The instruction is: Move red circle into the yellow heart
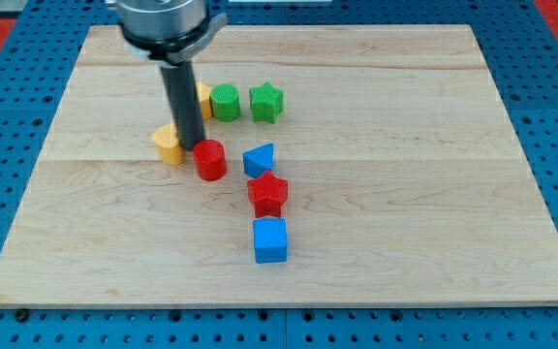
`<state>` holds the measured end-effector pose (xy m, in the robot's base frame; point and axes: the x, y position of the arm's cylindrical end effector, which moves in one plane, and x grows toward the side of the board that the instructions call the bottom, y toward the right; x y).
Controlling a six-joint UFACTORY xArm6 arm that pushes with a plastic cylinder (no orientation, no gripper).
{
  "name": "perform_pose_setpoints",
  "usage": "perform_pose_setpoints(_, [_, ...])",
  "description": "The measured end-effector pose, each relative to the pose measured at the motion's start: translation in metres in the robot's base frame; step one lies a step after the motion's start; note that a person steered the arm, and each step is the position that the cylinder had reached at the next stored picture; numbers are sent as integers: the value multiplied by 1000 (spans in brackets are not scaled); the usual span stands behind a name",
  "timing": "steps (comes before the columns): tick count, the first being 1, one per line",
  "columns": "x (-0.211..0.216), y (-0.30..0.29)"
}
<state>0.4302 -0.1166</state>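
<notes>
Nearly done, by my reading: red circle (209, 160) sits left of frame centre, just beside the yellow heart (168, 144), which lies to its left and slightly higher. A narrow gap seems to remain between them, partly hidden by the rod, so contact cannot be confirmed. What is left, I judge, is a short push toward the view's left to close that gap.

Rod stands upright, descending from the mount at upper left of the frame. My tip (191, 145) is down on the wooden board (434, 194), between the heart and the red circle, at the circle's upper-left edge. From there a push would not drive the circle toward the heart; repositioning to its right side looks necessary.

No claw on this rig, so no open or closed state to record.

Other blocks: yellow block (202, 98) behind the rod, green circle (226, 102), green star (266, 103), blue triangle (259, 159), red star (267, 194), blue cube (270, 239).
</notes>
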Motion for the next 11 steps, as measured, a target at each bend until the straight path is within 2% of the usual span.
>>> perform_pose_setpoints(1, [17,-19])
perform_pose_setpoints(2, [0,-69])
perform_pose_setpoints(3, [-4,-90])
perform_pose_setpoints(5, [71,-21])
perform_pose_setpoints(6, [67,24])
perform_pose_setpoints(9, [30,37])
perform_pose_setpoints(10, [20,66])
perform_pose_setpoints(11, [4,57])
